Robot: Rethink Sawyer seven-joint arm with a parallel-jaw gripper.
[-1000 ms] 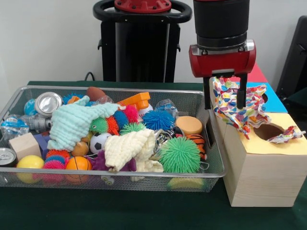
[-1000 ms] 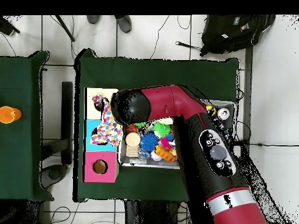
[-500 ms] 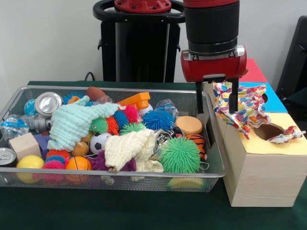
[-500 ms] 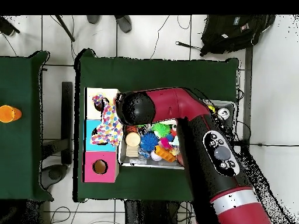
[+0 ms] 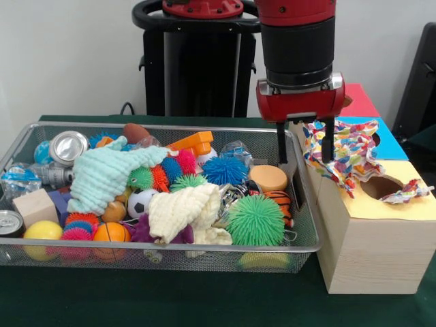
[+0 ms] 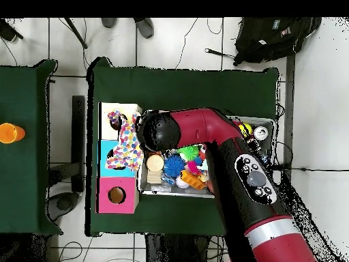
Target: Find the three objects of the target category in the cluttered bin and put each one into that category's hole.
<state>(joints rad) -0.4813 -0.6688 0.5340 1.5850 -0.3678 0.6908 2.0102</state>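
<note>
Two soft cloths lie in the wire bin (image 5: 170, 253): a mint cloth (image 5: 109, 174) near the picture's left and a cream cloth (image 5: 184, 211) in the middle, both on top of the toys. One more, a spotty cloth (image 5: 340, 153), is draped on the wooden box (image 5: 371, 252) beside the bin. That makes three cloths, so I think cloths are the things to sort.

The jaws hang wide open with nothing in them, up above where the bin's end meets the box. The spotty cloth is just beside them, on the picture's right in the front view, and a bit lower. It stretches long across the box top, and its end lies by the round hole (image 5: 380, 187) in the yellow top. It is not down a hole yet.

The cream cloth is lower and to the picture's left of the jaws, well apart. The mint cloth is farther still. I judge the next grab needs a short drop to the spotty cloth.
</note>
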